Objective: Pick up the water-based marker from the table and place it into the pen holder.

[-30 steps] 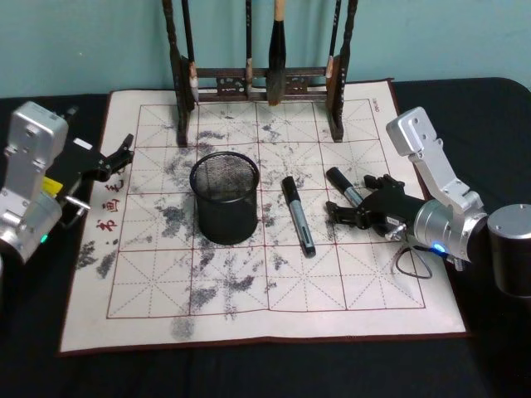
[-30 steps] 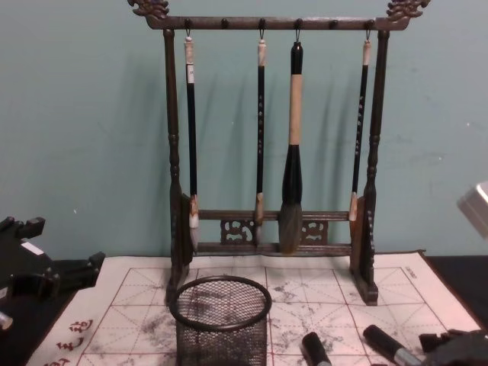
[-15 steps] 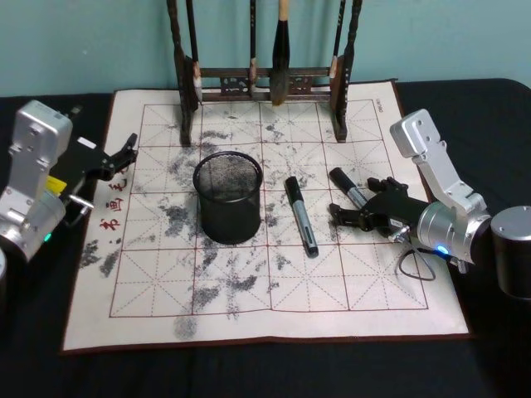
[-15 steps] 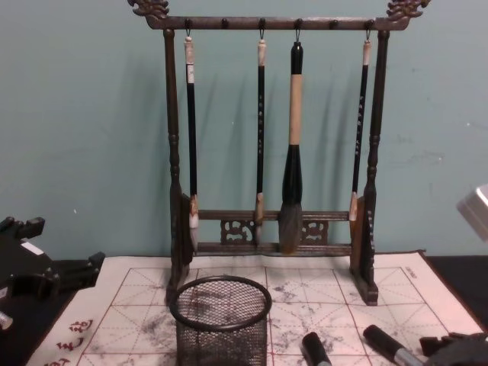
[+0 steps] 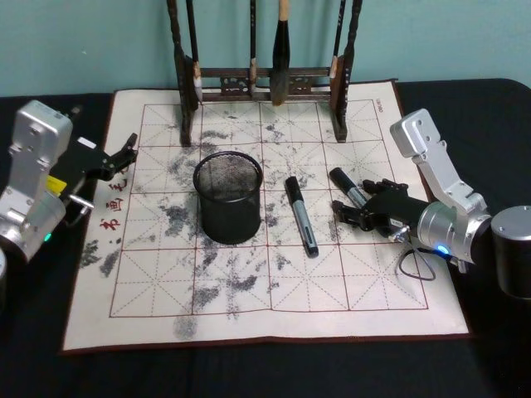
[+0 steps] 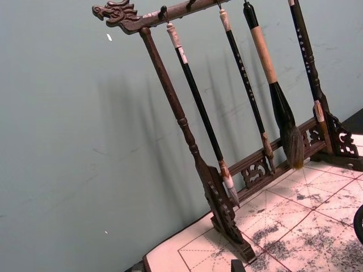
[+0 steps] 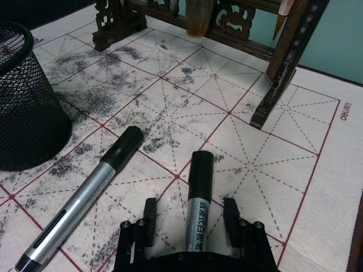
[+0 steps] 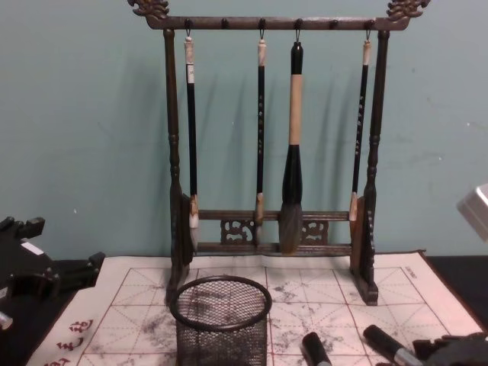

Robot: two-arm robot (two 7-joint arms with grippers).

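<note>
Right gripper (image 7: 189,211) sits low over the white felt mat. Its black fingers are spread to either side of the nearer silver-barrelled, black-capped water-based marker (image 7: 199,187) and, as far as I can tell, not yet touching it. The left gripper (image 5: 123,152) is parked at the left edge of the white felt mat with red grid lines and grey ink stains (image 5: 249,303). A high, wide carry could catch the tall dark wooden brush rack (image 5: 265,79) standing behind. The small black wire-mesh pen holder (image 5: 226,217) looks light and unanchored, so a low approach might clip its rim and shove or tip it. A second marker (image 7: 85,204) lies between holder and gripper and could get nudged. The round barrel may roll or slip if the fingers close off-centre.
</note>
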